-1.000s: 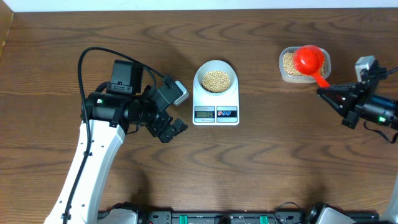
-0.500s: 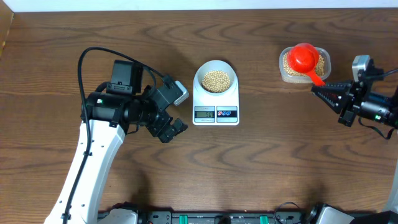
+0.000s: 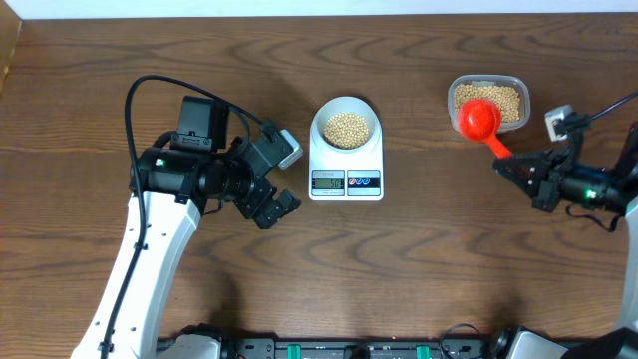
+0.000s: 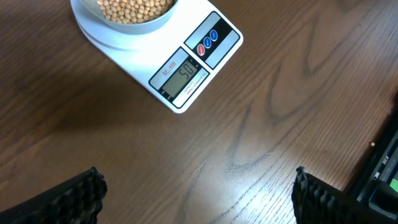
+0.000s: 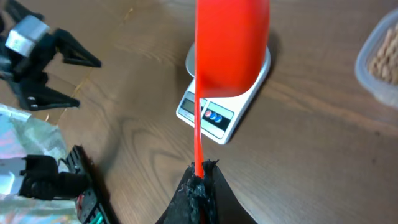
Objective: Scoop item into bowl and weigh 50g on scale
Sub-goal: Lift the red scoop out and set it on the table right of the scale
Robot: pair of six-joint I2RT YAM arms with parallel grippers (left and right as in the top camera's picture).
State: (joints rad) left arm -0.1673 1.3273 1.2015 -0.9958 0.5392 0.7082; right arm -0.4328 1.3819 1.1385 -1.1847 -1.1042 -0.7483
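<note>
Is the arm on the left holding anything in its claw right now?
No, the left gripper is empty: its fingers stand wide apart, with only bare table showing between them.

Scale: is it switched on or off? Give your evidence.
On: the scale has digits showing on its display, seen from the left wrist.

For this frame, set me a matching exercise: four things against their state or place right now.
1 bowl
2 red scoop
3 left gripper
4 clear tub

A handle pinched in the shut right gripper
B open, holding nothing
C on the scale, holding beans
D on the table by the right arm, beans inside

Pairs: 1-C, 2-A, 3-B, 4-D
</note>
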